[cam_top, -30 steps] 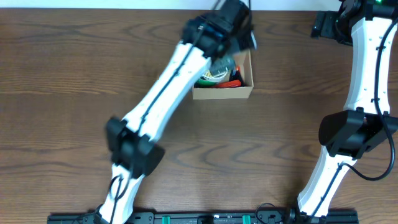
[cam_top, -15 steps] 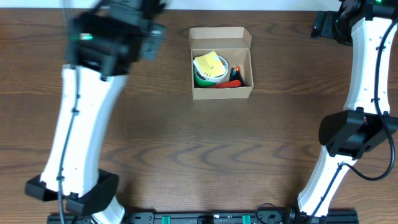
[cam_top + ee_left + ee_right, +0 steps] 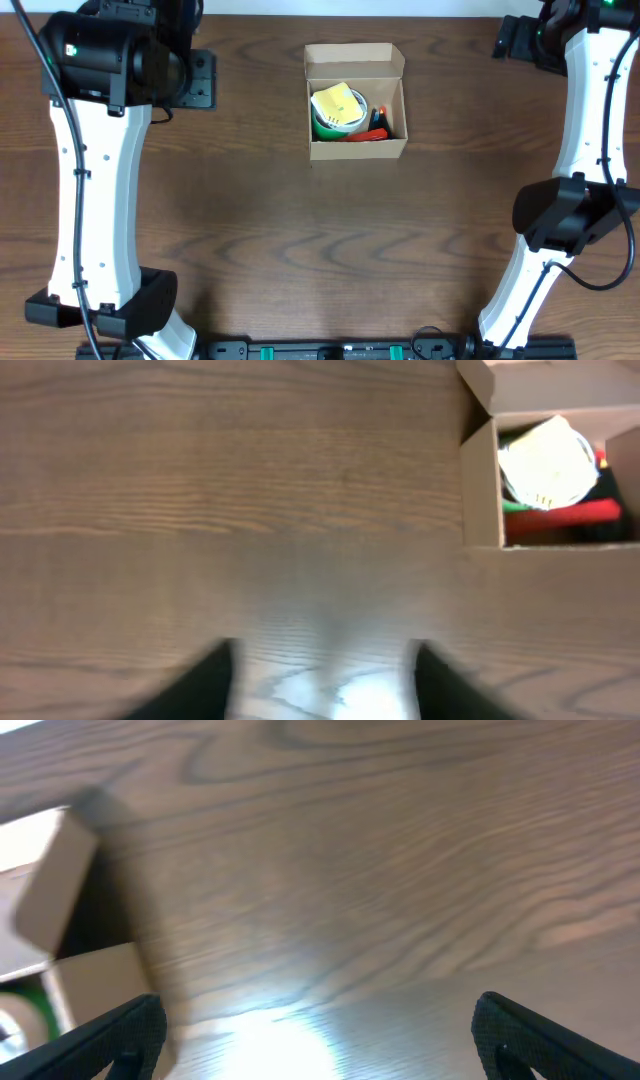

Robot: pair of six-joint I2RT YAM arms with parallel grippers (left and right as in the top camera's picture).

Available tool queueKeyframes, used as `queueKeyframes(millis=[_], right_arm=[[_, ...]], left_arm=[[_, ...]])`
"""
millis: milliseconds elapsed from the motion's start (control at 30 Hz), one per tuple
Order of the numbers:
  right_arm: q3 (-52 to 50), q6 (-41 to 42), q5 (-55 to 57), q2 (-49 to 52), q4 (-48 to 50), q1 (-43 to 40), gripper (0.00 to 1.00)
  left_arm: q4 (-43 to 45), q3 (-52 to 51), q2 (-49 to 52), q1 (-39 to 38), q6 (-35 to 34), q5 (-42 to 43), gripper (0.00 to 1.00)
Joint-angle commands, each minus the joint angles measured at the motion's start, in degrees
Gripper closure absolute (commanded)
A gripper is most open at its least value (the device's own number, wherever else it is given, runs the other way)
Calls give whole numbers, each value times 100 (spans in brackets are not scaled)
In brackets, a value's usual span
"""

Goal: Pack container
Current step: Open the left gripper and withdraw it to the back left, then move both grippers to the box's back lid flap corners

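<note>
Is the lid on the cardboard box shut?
No, the box has its flap folded back, and a yellow pad shows inside.

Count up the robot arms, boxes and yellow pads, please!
Robot arms: 2
Boxes: 1
Yellow pads: 1
Total: 4
</note>
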Motion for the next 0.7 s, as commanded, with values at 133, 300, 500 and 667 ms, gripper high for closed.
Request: queueKeyframes(millis=[133,300,500,667], right_arm=[[-15,361,-1021,-118,46,33,90],[-15,299,-1211,-118,33,140,99],[-15,-199,-2249,-31,291,177,99],[-15,0,-2422,326,293,31,99]], left_arm=[[140,68,151,177,-345,-339,94],[273,68,424,481,-306,24,94],[732,68,1147,1097,273,2162,94],[1303,68,1982,1731,538,4865,94]])
